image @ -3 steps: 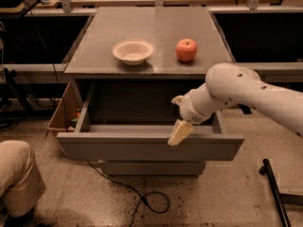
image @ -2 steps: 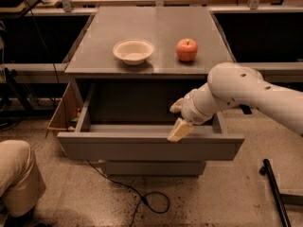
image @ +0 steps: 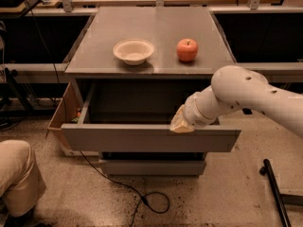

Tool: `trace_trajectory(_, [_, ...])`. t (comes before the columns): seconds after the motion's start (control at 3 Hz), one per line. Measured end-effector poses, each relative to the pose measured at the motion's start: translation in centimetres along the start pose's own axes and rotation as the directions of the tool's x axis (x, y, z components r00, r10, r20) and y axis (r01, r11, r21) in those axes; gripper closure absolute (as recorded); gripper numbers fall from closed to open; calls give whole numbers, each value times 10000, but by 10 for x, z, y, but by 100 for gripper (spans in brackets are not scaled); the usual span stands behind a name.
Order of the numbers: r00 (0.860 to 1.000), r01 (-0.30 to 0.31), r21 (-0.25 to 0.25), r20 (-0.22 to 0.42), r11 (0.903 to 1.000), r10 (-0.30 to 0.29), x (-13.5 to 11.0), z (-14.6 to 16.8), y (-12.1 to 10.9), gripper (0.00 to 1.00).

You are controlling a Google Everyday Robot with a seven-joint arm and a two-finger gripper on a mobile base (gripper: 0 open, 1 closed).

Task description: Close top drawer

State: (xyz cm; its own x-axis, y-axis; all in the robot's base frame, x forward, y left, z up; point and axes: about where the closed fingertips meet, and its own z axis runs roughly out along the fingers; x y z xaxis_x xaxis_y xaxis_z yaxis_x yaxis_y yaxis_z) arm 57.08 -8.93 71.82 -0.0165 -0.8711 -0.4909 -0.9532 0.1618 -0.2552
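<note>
From where I stand the grey cabinet (image: 161, 27) is straight ahead, and its top drawer (image: 151, 139) stands well open, its wide flat front panel hanging out toward me past the cabinet's face, with the long shallow tray behind it in shadow. The robot's white arm (image: 246, 91) reaches in from the right, bending down and to the left, and the gripper (image: 181, 123) sits at the upper edge of that front panel, a little right of its middle. Its pale tan tip rests against the outer side of the panel's top edge, as far as I can judge. Whether the gripper is open or closed I cannot tell from here, and I see nothing held in it. On the cabinet top sit a cream-coloured bowl (image: 134, 51) and a red apple (image: 187, 49), near each other but apart, the bowl to the left; both are close to the front edge. Under the open drawer a lower drawer front (image: 152, 167) shows, narrower-looking and set back flush with the cabinet. To the left of the cabinet, just beside it, a cardboard box (image: 61, 119) stands on the floor (image: 222, 197) with its flap up. A black cable (image: 142, 197) runs out from under the cabinet and loops on the speckled floor. Someone's knee (image: 16, 174) in tan trousers pokes in at the lower left corner, and a thin black pole (image: 277, 193) lies slantwise at the lower right.
</note>
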Motion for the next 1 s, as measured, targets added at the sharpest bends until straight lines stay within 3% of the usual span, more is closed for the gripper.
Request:
trace_trajectory(0.33, [9999,-144,4,32,9999,144,4,0,4,100])
trace_trajectory(0.67, [9998,-207,20,70,9998,207,5,-1,5,100])
trace_trajectory(1.0, [9962,-790,-55,365,9969,792,14,0,14,100])
